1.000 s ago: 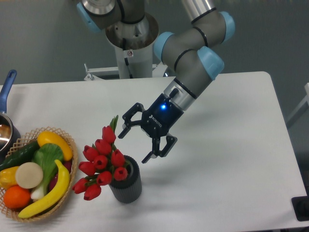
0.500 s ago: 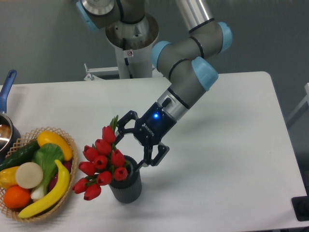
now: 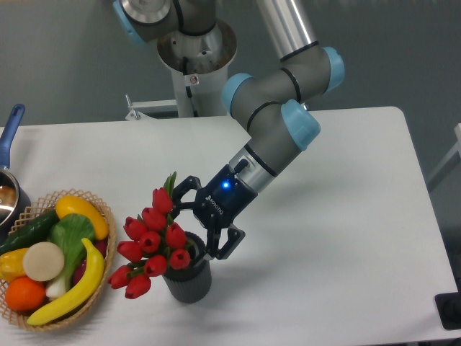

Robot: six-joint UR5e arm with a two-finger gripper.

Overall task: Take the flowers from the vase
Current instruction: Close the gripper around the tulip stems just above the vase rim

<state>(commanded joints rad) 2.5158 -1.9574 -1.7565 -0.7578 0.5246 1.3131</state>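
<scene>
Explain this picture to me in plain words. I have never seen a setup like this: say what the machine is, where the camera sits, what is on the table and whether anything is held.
The machine is a robot arm, grey with blue joint caps, bolted at the back of a white table. At its end is a gripper: a black claw with two fingers. The single camera is fixed in front of the table and looks down on it from above.

On the table stands a dark ribbed vase holding red tulip flowers. To the left is a wicker basket of fruit and vegetables, and a blue-handled pot shows at the left edge.

Nothing is held. The gripper's fingers are spread open right beside the flowers, just above the vase's mouth, on the side toward the arm.
</scene>
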